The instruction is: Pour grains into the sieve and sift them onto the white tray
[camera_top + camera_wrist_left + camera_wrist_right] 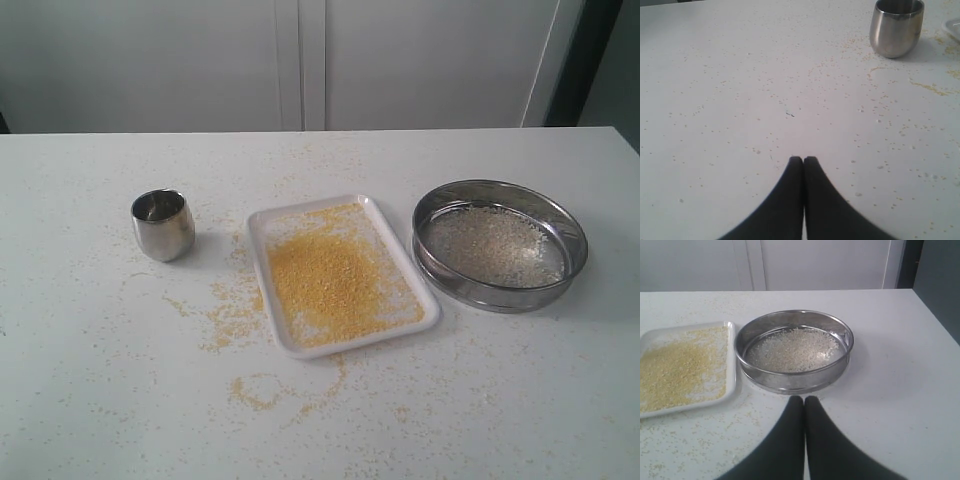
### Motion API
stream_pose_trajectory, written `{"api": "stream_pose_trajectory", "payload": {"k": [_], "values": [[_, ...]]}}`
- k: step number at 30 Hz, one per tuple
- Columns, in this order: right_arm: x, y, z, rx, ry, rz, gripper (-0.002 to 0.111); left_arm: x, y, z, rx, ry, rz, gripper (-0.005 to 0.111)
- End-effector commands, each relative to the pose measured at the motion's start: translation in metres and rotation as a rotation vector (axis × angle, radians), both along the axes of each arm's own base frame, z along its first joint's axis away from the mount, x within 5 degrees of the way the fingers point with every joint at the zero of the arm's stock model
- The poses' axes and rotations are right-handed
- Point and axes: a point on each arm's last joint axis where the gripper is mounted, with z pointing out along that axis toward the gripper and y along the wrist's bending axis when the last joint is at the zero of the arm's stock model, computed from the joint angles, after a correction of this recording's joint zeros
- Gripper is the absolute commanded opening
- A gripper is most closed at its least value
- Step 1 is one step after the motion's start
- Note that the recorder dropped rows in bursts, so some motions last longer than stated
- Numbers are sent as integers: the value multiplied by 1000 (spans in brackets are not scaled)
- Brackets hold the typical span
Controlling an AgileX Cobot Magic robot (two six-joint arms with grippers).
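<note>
Grains (335, 280) yellow on white tray (268, 228), pale in sieve (480, 291) (left gripper (803, 159), right gripper (803, 398) clenched)

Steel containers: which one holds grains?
The wide, shallow round steel sieve beside the white rectangular tray: pale grains cover its mesh. The small round steel cup shows none inside.

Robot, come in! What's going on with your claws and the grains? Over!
Left gripper and right gripper shut, empty. Yellow grains lie on white tray; pale bits sit in sieve beside it. Nothing in the way; steel cup off to the side.
</note>
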Motion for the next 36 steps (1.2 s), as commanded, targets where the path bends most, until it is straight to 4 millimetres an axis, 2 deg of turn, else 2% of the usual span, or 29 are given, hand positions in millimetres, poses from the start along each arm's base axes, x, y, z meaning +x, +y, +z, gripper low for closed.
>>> {"api": "stream_pose_trajectory", "payload": {"k": [1, 8, 17, 36], "values": [[2, -2, -12, -2, 7, -42, 0, 0, 0, -1, -8, -5, 3, 0], [5, -2, -29, -4, 28, -51, 0, 0, 0, -1, -8, -5, 3, 0], [6, -3, -27, -90, 3, -42, 0, 0, 0, -1, -8, -5, 3, 0], [6, -3, -27, -90, 1, -43, 0, 0, 0, -1, -6, -5, 2, 0]]}}
